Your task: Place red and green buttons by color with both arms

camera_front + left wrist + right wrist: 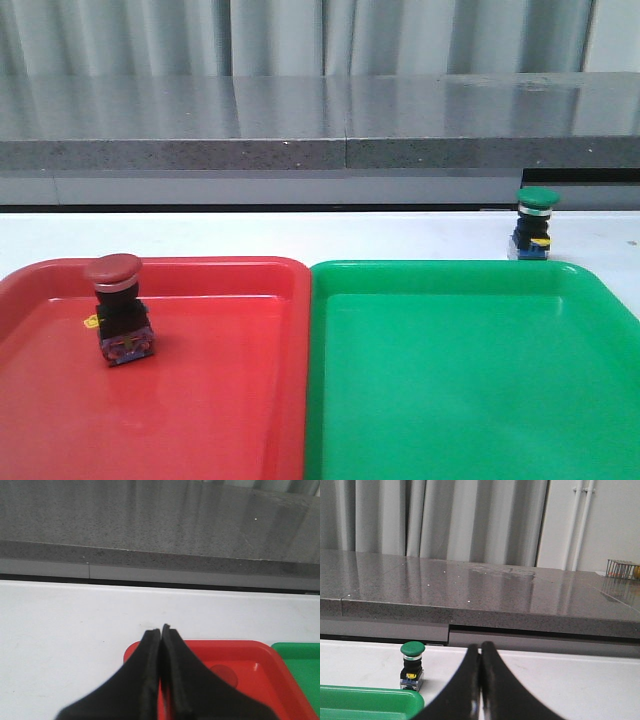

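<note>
The red button [117, 306] stands upright inside the red tray [220, 400], near its far left corner; in the left wrist view only part of its red cap [224, 675] shows beside the fingers. The green button [533, 224] stands upright on the white table just behind the green tray [470, 380], near its far right corner. It also shows in the right wrist view [412, 665], behind the green tray's corner [370, 700]. My left gripper [161, 629] is shut and empty over the red tray's corner [131, 652]. My right gripper [480, 646] is shut and empty, to the right of the green button. Neither gripper shows in the front view.
The two trays lie side by side at the front of the white table [300, 235]. A grey stone ledge [320, 125] runs along the back of the table, with grey curtains behind it.
</note>
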{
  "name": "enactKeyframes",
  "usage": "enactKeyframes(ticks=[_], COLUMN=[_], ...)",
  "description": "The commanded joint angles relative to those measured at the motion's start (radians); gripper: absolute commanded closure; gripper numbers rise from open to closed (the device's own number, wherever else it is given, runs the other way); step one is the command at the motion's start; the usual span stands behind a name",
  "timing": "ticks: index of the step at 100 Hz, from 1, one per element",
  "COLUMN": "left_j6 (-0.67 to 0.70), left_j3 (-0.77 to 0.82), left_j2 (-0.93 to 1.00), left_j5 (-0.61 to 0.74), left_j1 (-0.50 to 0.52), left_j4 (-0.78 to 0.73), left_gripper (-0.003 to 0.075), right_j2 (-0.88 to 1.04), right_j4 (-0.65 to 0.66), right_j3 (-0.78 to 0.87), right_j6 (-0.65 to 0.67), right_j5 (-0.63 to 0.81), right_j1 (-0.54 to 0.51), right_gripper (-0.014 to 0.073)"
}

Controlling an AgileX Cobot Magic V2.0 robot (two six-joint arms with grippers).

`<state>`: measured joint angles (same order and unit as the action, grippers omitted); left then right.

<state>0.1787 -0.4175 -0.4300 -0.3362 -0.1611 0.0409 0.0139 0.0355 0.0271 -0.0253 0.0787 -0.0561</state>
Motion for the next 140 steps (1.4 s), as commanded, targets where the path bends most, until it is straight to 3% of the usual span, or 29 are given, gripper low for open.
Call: enactKeyframes(ticks=[1, 21, 48, 71, 82, 140], left_j6=[0.002, 0.002, 0.000, -0.142, -0.142, -0.142], left_j3=[0.035, 0.214, 0.351, 0.433, 0.431, 0.431], left_j2=[0.055, 0.211, 0.337, 0.442, 0.467, 0.467], left_j5=[0.109, 0.246, 0.315, 0.354, 0.286, 0.349], left_j1=[0.008, 0.009, 0.070, 0.136, 0.136, 0.134], left_j4=[-0.029, -0.093, -0.119, -0.017, -0.002, 0.004], left_gripper=[0.0741, 0.0741, 0.0741, 0.0741, 0.0741, 0.0741], right_j2=[0.020, 0.020, 0.020, 0.020, 0.019, 0.019], right_j4=[-0.002, -0.002, -0.002, -0.002, -0.002, -0.002], right_j3=[-0.018, -0.018, -0.018, -0.018, -0.018, -0.018], right_j6=[-0.004, -0.004, -0.004, -0.004, -0.004, -0.004], right_j5=[0.078, 0.078, 0.078, 0.078, 0.078, 0.077], right_j1=[-0.007, -0.007, -0.007, -0.007, -0.007, -0.007], right_gripper=[0.0657, 0.0657, 0.0657, 0.0657, 0.0657, 0.0657])
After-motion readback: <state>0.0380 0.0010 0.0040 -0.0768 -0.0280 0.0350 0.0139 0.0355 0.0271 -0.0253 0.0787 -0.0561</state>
